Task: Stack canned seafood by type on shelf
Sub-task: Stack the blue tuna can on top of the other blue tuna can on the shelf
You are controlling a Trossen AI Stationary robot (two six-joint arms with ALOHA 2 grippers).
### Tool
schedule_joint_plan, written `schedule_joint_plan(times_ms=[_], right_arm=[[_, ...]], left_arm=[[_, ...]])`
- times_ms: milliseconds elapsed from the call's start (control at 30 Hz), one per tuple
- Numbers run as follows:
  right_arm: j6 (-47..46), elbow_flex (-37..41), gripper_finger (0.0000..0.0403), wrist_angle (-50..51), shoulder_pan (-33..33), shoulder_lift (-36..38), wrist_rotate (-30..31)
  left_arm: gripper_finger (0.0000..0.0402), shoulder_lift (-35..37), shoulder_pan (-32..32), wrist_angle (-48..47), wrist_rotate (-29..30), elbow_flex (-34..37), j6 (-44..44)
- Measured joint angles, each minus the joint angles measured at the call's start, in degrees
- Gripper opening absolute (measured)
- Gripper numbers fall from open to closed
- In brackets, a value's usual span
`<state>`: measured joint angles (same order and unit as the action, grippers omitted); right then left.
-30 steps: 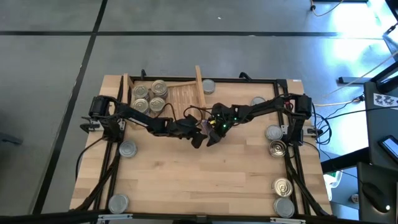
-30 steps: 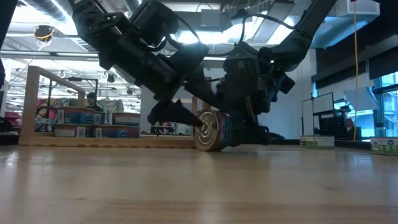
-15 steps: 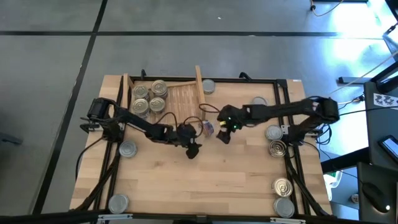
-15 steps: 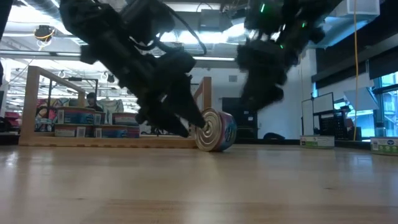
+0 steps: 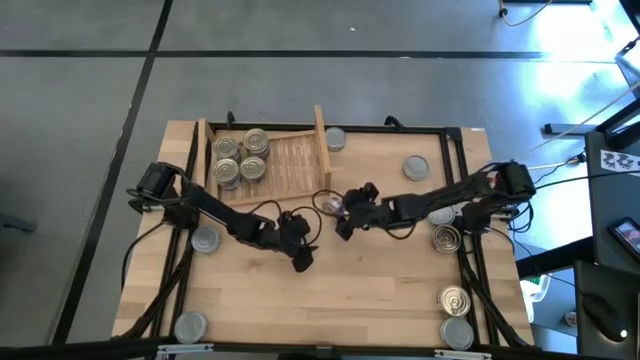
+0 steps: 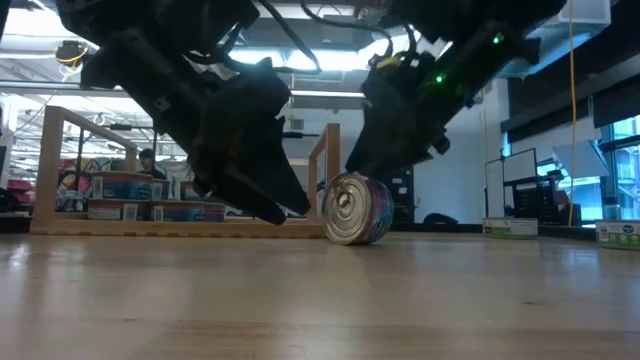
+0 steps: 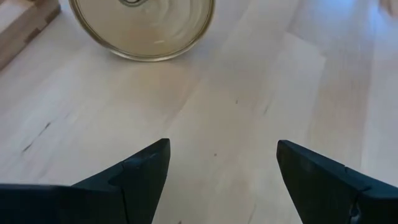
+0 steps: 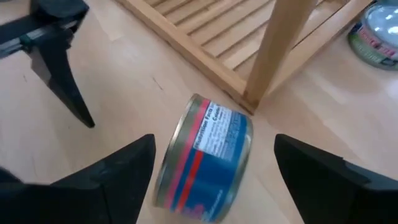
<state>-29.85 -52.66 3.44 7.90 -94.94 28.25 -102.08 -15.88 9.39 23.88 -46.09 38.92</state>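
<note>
1. On its edge on the table [image 5: 380, 290]: blue-and-red-labelled can [image 6: 355, 209], just off the shelf [image 5: 290, 160] corner post.
2. Flanking it, fingers spread, gripping nothing: left gripper [image 5: 300, 255], right gripper [image 5: 343, 222].
3. Scattered along the table's sides: loose tins [image 5: 445, 238].

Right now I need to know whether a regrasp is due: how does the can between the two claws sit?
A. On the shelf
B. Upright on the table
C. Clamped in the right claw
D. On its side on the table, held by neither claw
D: the can rests on its rim on the table, with both open claws clear of it.
</note>
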Motion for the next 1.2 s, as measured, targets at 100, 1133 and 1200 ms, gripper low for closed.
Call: schedule_joint_plan(times_ms=[100,1133,1200], right_arm=[[-0.56,0.00,0.0328,-1.46,0.00,-1.61,-0.40],[21.54,0.38,0.0187,-2.51,11.29,-1.11,-9.92],[22.69,0.86,0.0187,-7.08,12.43,-1.05,-8.31]], left_arm=[[0.0292,0.00,0.00,0.07,0.00,0.00,0.04],[0.0292,0.15,-8.56,11.02,13.44,-0.31,-24.29],[0.0292,0.15,-8.30,11.28,13.40,-0.31,-24.04]])
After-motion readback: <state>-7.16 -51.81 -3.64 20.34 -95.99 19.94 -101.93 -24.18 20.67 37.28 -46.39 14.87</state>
